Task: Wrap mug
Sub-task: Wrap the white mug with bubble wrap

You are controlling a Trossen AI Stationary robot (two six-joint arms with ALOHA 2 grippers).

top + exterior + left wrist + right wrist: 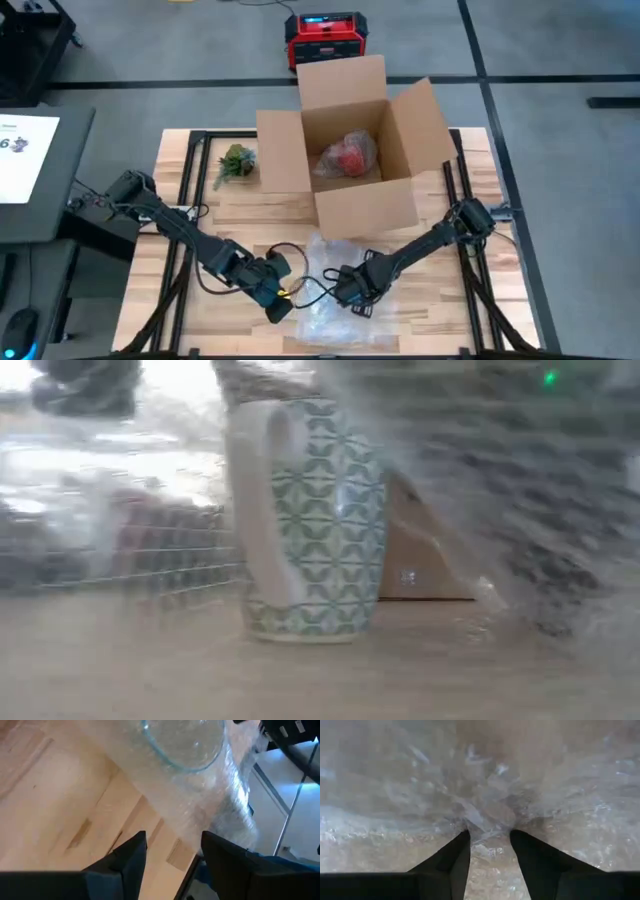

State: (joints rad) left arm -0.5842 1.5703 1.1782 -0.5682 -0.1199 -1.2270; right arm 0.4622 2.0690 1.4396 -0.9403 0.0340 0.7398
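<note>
High view: both arms low at the table's (pixel 190 150) front edge. Left gripper (pixel 280 300) beside the bubble wrap (pixel 330 320), right gripper (pixel 355 300) on it. Open cardboard box (pixel 350 160) behind holds a wrapped red item (pixel 350 155).
Low view: patterned mug (pixel 315 520) upright behind the film.
Left wrist: fingers (pixel 125 860) parted, nothing between.
Right wrist: tips pinching a fold of wrap

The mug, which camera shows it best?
The low view: the mug stands upright, green pattern and white handle clear behind bubble wrap. The left wrist view shows only its rim; the high view hides it between both arms; the right wrist view shows only wrap.
</note>
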